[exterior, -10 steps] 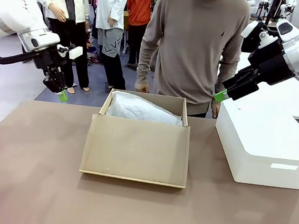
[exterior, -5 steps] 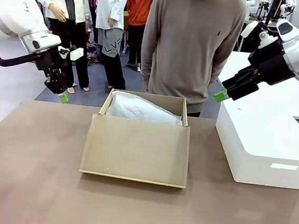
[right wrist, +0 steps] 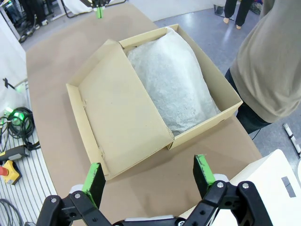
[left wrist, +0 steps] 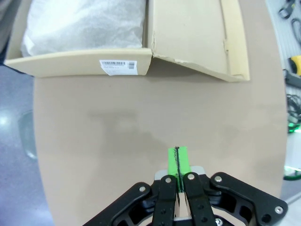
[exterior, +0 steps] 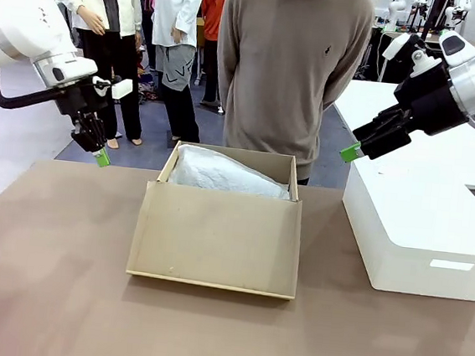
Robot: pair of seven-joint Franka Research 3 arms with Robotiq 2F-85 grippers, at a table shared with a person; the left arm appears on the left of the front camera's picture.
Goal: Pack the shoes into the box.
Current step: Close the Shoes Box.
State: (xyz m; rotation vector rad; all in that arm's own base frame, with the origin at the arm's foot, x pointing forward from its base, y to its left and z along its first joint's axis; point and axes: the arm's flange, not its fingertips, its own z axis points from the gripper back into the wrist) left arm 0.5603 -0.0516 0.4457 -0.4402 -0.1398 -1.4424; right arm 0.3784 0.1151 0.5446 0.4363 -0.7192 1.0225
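The tan cardboard box (exterior: 214,241) sits mid-table, its flap lid (exterior: 217,237) folded out toward me. Crinkled white tissue paper (exterior: 221,172) fills its tray, and the shoes are hidden. My left gripper (exterior: 100,158) hangs shut and empty above the table's far left corner, well left of the box. In the left wrist view its green pads (left wrist: 178,161) press together over bare table, with the box (left wrist: 80,63) farther ahead. My right gripper (exterior: 351,152) hovers open to the right of the box. In the right wrist view that gripper (right wrist: 148,177) is spread wide, with the box (right wrist: 207,120) and tissue paper (right wrist: 174,80) farther ahead.
A person in a grey-brown sweater (exterior: 290,65) stands right behind the box at the far edge. A large white box (exterior: 422,229) takes up the table's right side. Bare table lies in front and to the left. Other people (exterior: 110,14) stand farther back.
The person's hands, which were at the box's far rim, have drawn back out of sight, and the person has shifted slightly left. Both arms have barely moved.
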